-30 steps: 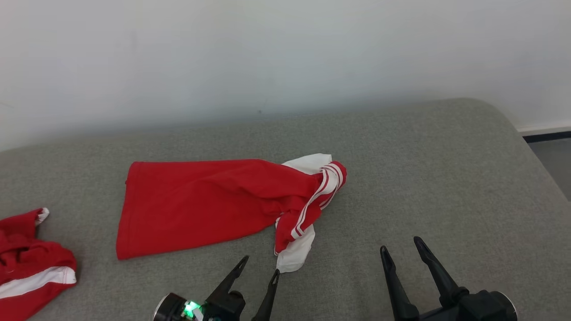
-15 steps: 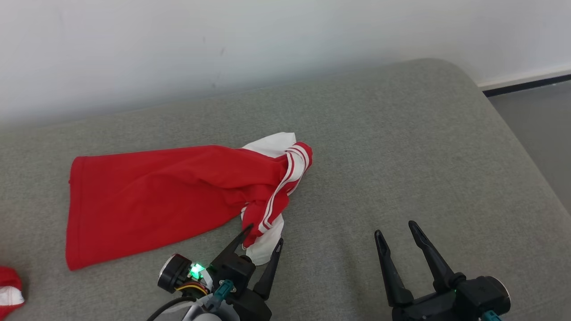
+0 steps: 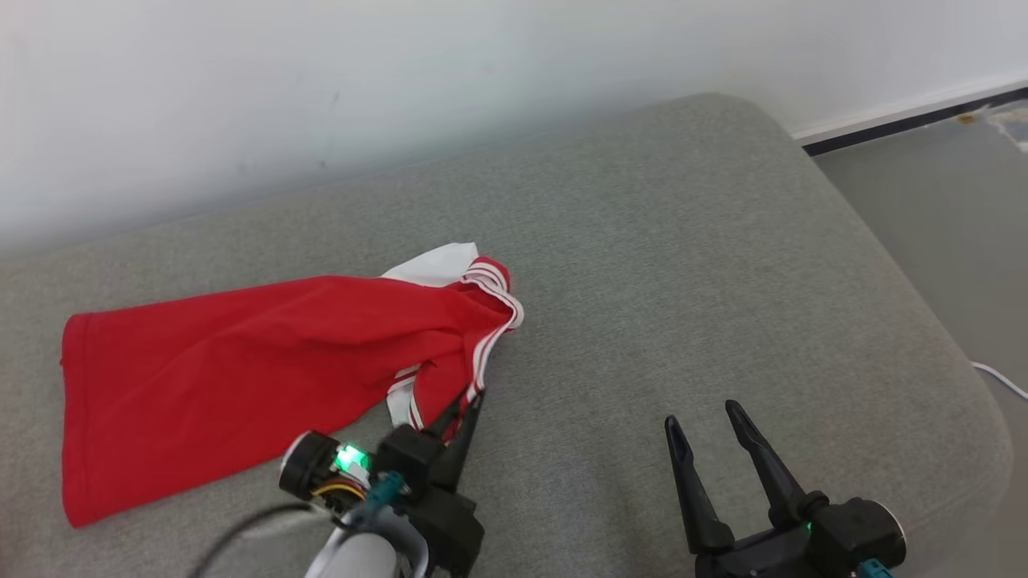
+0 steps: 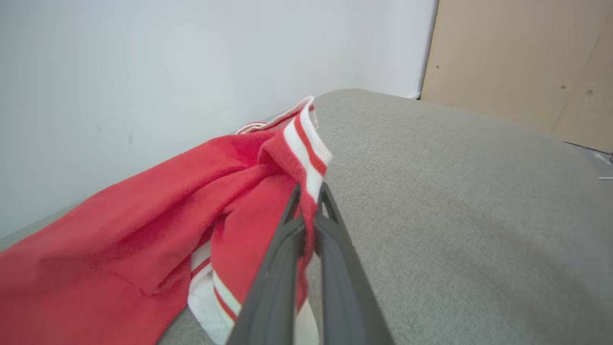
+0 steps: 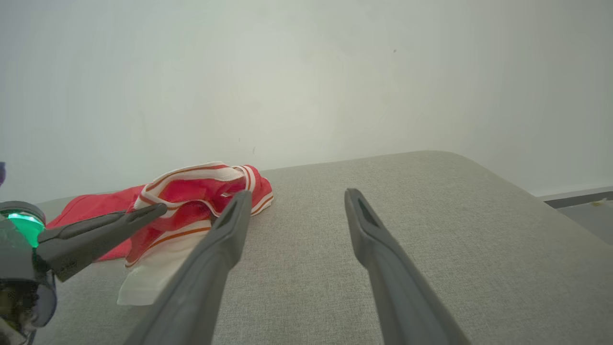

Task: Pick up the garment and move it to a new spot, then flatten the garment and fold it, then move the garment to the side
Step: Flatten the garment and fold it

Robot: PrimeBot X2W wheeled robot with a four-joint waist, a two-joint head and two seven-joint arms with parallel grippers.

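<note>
One red fabric garment (image 3: 241,361) with white-striped trim lies crumpled on one grey woven cushion (image 3: 683,265). The left gripper (image 3: 470,403) pinches the striped cuff tight; the right gripper (image 3: 701,415) hovers spread wide, empty. Both, two in all, are dark and tapered.

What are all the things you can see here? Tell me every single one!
garment: one, red with white striped trim, lying crumpled on the left half of the cushion, one end pinched
cushion: one, grey fabric, wide, under everything
wall: one, white, behind the cushion
floor: one patch, grey, to the right of the cushion
skirting strip: one, black, along the foot of the wall at the right
cable: one, white, thin, on the floor at the right edge
wooden board: one, light brown, beyond the cushion in the left wrist view
left gripper: one, dark fingers shut on the garment's striped end
right gripper: one, dark fingers open, over bare cushion, touching nothing
</note>
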